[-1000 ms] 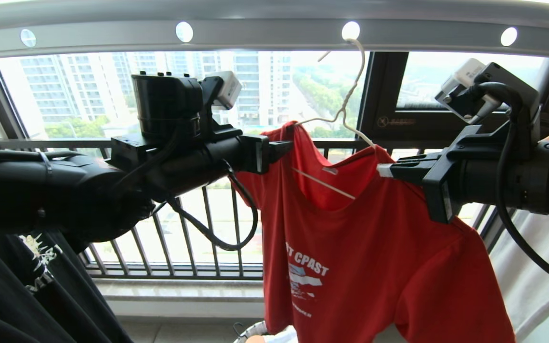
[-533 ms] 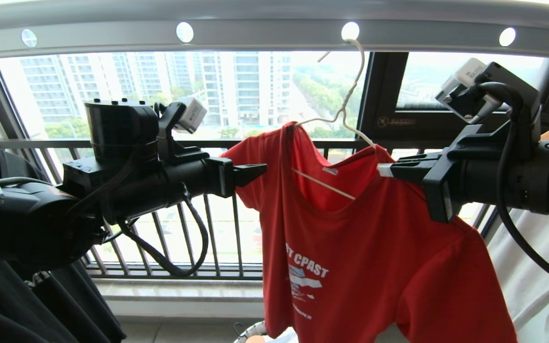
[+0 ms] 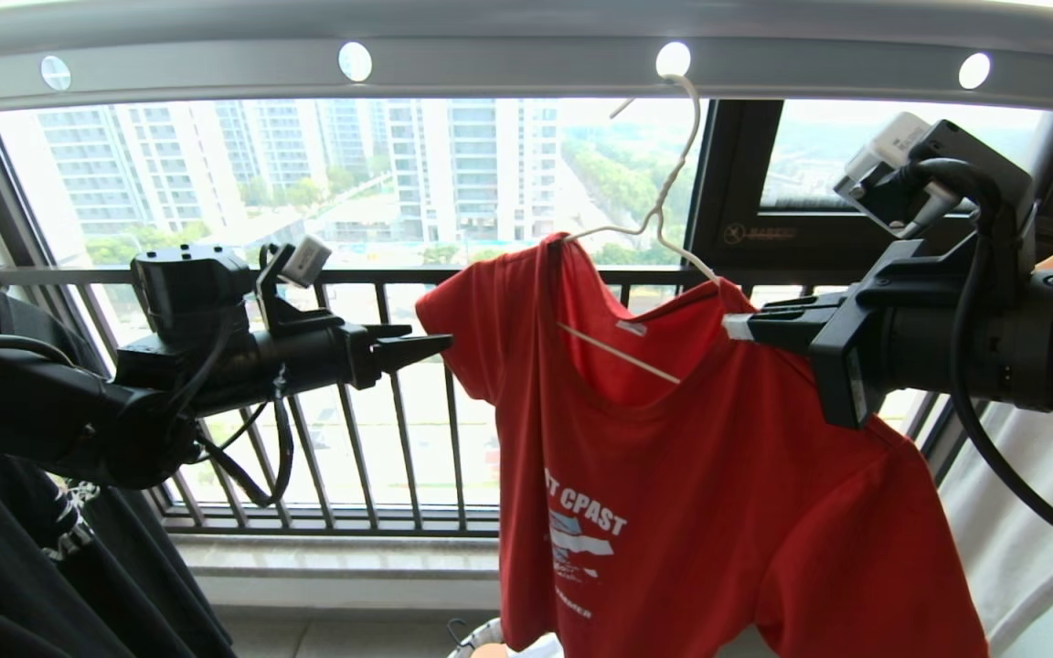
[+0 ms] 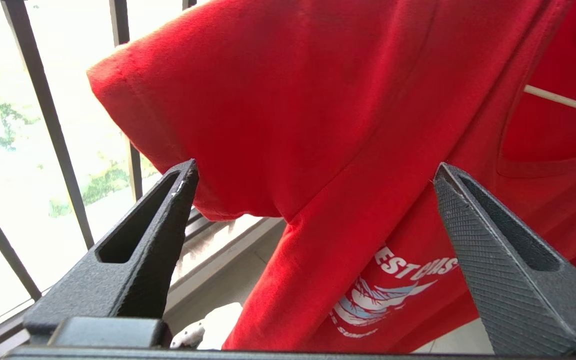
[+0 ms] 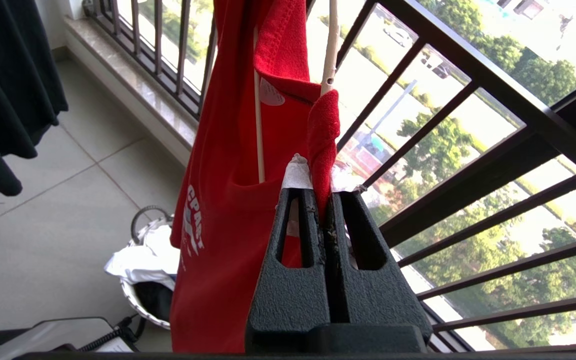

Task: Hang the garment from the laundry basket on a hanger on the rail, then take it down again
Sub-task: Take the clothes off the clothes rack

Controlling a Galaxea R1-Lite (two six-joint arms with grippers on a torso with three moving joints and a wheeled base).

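Left gripper point(image 3: 430, 344) spread empty beside garment point(image 3: 673, 475); right gripper point(image 3: 739, 327) clenched on its shoulder, balcony railing point(image 3: 344, 429) behind.

Both arms are matte black, with looping black cables and a small white-grey camera block on each wrist. The left gripper point(image 3: 426, 344) and right gripper point(image 3: 739, 326) have black, tapered, hollow fingers point(image 4: 493, 260) with cross-hatched pads.

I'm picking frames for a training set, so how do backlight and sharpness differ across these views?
Head view: bright window behind, left gripper dark, garment print readable. Left wrist view: outdoors washed out behind the railing, fingers sharp. Right wrist view: evenly lit, right gripper and hanger crisp.
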